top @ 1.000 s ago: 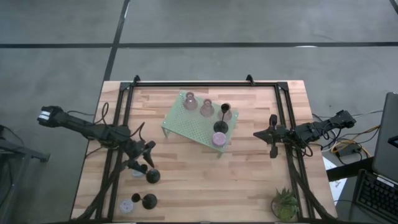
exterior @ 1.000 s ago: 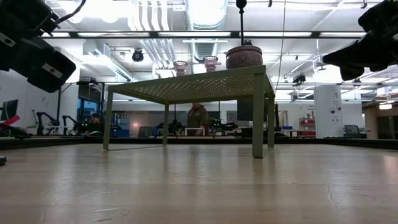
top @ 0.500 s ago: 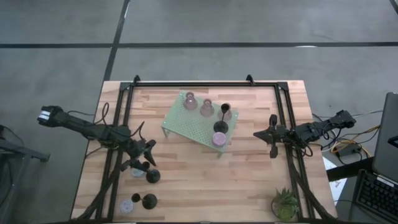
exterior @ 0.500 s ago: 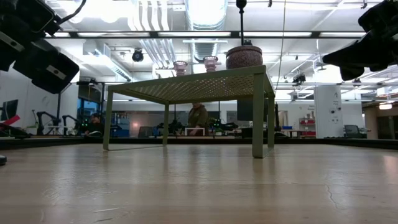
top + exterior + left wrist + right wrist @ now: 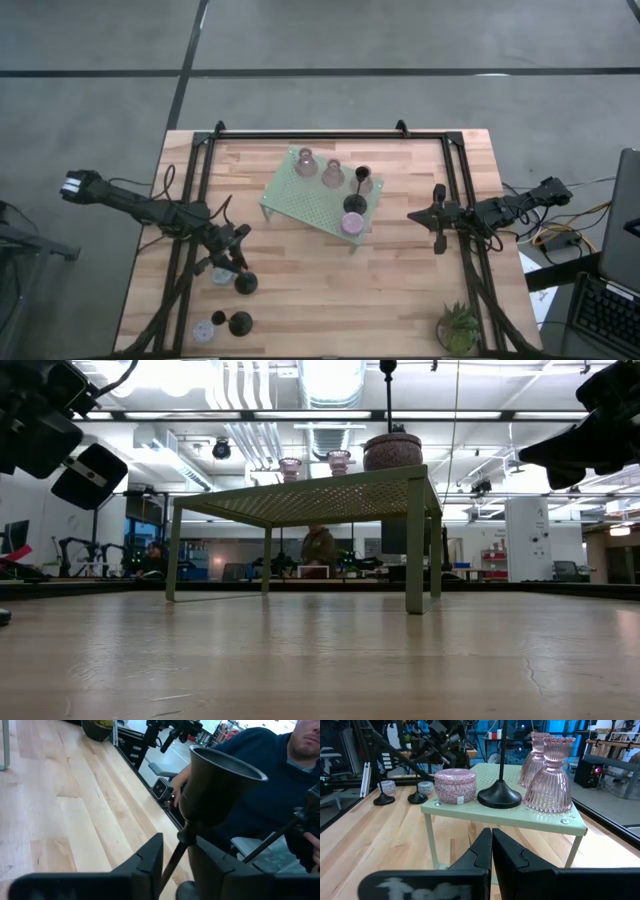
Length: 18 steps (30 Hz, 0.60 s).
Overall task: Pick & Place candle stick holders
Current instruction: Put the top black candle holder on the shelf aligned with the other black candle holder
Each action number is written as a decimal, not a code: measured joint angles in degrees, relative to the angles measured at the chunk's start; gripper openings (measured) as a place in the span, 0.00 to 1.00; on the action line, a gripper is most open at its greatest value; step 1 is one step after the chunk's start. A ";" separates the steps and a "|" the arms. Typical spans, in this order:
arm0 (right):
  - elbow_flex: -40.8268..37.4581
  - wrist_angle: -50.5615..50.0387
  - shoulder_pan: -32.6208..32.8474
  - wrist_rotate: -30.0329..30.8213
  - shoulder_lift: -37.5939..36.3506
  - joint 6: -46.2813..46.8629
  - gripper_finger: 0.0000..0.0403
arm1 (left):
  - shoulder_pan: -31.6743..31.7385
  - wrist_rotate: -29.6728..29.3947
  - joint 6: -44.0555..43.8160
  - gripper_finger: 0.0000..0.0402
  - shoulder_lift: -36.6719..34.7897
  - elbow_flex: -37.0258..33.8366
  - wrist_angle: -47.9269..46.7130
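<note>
A black slim-stemmed candle stick holder (image 5: pixel 245 283) stands on its round base near the table's left edge. My left gripper (image 5: pixel 235 262) comes at it almost level, and its fingers stand on either side of the stem (image 5: pixel 175 857), under the cup (image 5: pixel 220 770). A narrow gap shows at the fingertips. My right gripper (image 5: pixel 415 215) hangs shut and empty above the table's right side, pointing at the pale green stand (image 5: pixel 300 195). That stand carries three pink glass holders (image 5: pixel 552 775), a black one (image 5: pixel 499 795) and a round lavender one (image 5: pixel 455 785). My left gripper has the black holder's stem (image 5: pixel 172 865) between its two fingers, about halfway up, coming level from the table's left. I cannot tell whether a finger touches the stem. The holder stands upright on its base on the table.
Another black holder (image 5: pixel 240 323) and two pale squat ones (image 5: pixel 221 276) (image 5: pixel 203 330) stand near the front left. A green potted plant (image 5: pixel 458 328) sits at the front right corner. A person in a dark blue sleeve (image 5: pixel 260 805) sits beyond the table's edge.
My left gripper has stayed in place and its fingers have drawn much closer together around the black holder's stem. The holder has not moved.
</note>
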 joint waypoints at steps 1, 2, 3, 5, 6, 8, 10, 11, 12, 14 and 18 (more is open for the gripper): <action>0.00 -0.01 0.00 0.00 0.00 0.00 0.02 | 0.00 -0.04 0.00 0.21 0.00 0.00 0.12; 0.00 -0.02 0.00 0.00 0.00 0.00 0.02 | 0.00 -0.24 0.02 0.19 -0.02 0.00 0.42; 0.00 0.00 0.00 0.00 0.00 0.00 0.02 | 0.01 -0.43 0.06 0.17 -0.02 0.00 0.86; 0.00 0.00 0.00 0.00 0.00 0.00 0.02 | 0.02 -0.77 0.42 0.13 -0.04 0.00 1.90; 0.00 0.00 0.00 0.00 0.00 0.00 0.02 | 0.02 -0.82 0.82 0.11 -0.04 0.00 2.55; 0.00 -0.01 0.00 0.00 0.00 0.00 0.02 | 0.02 -0.90 1.81 0.07 -0.04 0.00 4.30; 0.00 -0.02 0.00 0.00 0.00 0.00 0.02 | 0.02 -2.21 2.39 0.05 -0.09 0.02 5.15; 0.00 -0.01 0.00 0.00 0.00 0.00 0.02 | 0.02 -3.10 2.23 0.05 -0.11 0.02 5.35; 0.00 -0.01 0.00 0.00 0.00 0.00 0.02 | 0.02 -4.10 2.30 0.05 -0.10 0.02 5.44; 0.00 0.00 0.00 0.00 0.00 0.00 0.02 | 0.02 -6.34 2.57 0.05 -0.11 0.02 5.48; 0.00 -0.01 0.00 0.00 0.00 0.00 0.02 | 0.02 -13.70 2.61 0.08 -0.15 0.02 6.26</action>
